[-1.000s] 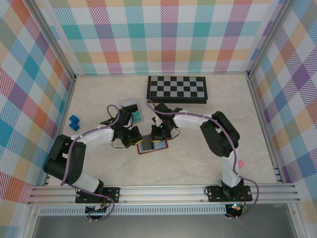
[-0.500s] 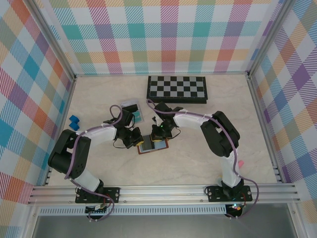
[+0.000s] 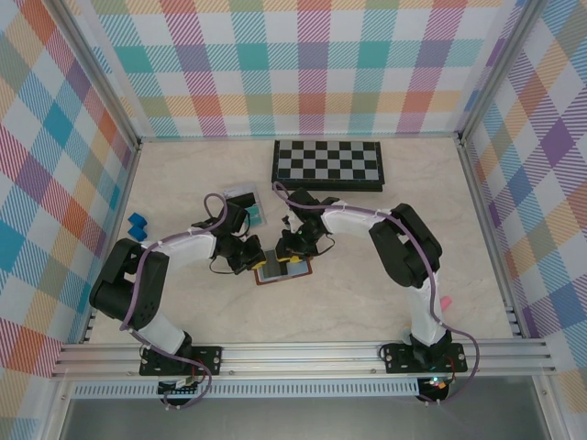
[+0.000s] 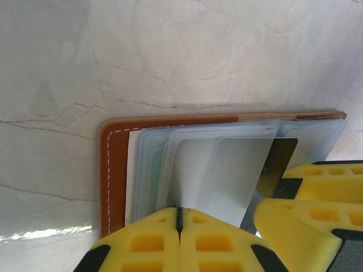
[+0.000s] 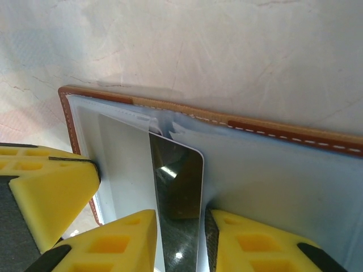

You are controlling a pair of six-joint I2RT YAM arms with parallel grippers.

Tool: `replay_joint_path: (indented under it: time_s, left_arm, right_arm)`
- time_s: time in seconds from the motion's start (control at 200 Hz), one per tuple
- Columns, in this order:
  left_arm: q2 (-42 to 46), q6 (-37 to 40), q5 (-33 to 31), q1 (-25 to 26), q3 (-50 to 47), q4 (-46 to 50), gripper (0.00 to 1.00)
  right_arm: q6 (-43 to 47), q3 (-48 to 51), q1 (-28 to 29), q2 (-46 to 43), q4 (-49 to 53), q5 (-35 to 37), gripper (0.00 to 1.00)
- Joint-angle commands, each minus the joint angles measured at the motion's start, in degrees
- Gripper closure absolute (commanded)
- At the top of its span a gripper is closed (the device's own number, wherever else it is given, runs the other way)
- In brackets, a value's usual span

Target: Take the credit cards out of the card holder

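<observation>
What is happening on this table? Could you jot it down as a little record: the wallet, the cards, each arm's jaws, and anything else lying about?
wallet: wallet lying open on the table, brown outside down, pale lining up
card: dark card lying on the lining, near the fold
left jaws: shut, tips together at the wallet's pocket side
right jaws: apart, one on either side of the dark card
elsewhere: chessboard at the back, blue block far left

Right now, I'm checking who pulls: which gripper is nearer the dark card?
Right. The right gripper straddles the dark card, one finger each side; the left gripper, shut, is beside it over the card holder.
</observation>
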State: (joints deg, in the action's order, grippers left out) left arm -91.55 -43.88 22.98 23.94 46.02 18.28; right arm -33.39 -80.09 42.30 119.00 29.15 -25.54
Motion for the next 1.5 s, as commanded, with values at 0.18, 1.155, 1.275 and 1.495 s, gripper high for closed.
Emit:
replay_joint_path:
  time_s: [0.18,1.155,1.275,1.495]
  left_arm:
    - [-0.8,0.5,-2.1,1.1,-1.0,2.9,1.0]
    - [7.1,-0.1,-3.5,0.8,3.9,8.6,0.79]
    - [11.2,0.2,-3.3,0.2,6.5,11.0,0.67]
    - [18.9,-2.3,2.4,-0.9,8.9,7.9,0.38]
  right_arm:
    - [0.0,0.3,-0.2,2.5,-3.7,-4.0,0.76]
    - [0.6,11.7,-6.0,-18.3,-5.5,1.0,0.99]
    - [-1.4,13.5,-7.3,-23.7,-9.8,-2.5,1.0]
    - [-9.7,18.0,-10.7,-31.3,-24.1,-11.7,1.0]
